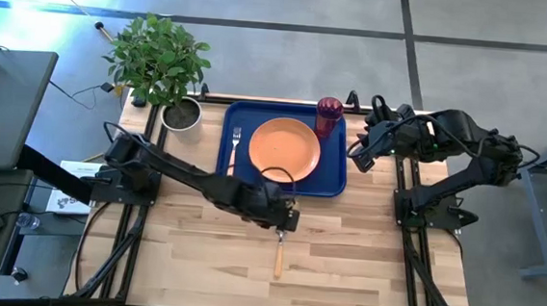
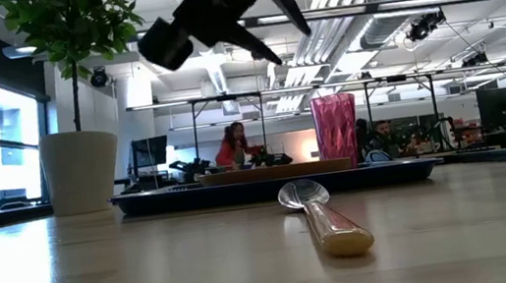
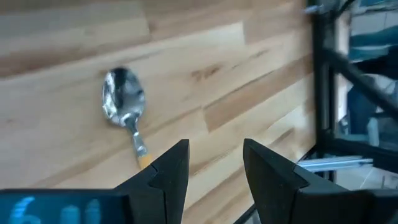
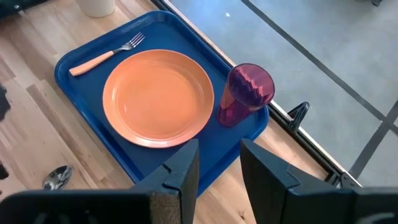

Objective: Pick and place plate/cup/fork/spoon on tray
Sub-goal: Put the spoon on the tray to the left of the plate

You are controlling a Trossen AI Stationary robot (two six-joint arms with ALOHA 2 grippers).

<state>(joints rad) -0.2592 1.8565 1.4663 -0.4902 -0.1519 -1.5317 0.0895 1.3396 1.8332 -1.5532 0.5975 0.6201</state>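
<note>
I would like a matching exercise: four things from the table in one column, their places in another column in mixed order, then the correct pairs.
Things:
1. plate
2. cup
3. fork
4. spoon

Places:
A. on the bare table, outside the tray
B. middle of the tray
C. tray corner nearest the right arm
D. on the tray, on the plant's side of the plate

Pairs: 1-B, 2-C, 3-D, 4-A

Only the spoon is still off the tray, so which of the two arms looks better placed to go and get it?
The left one, probably. The left gripper hovers part open well above the spoon on the bare table, while the right gripper waits beside the tray, near the cup, farther from the spoon.
</note>
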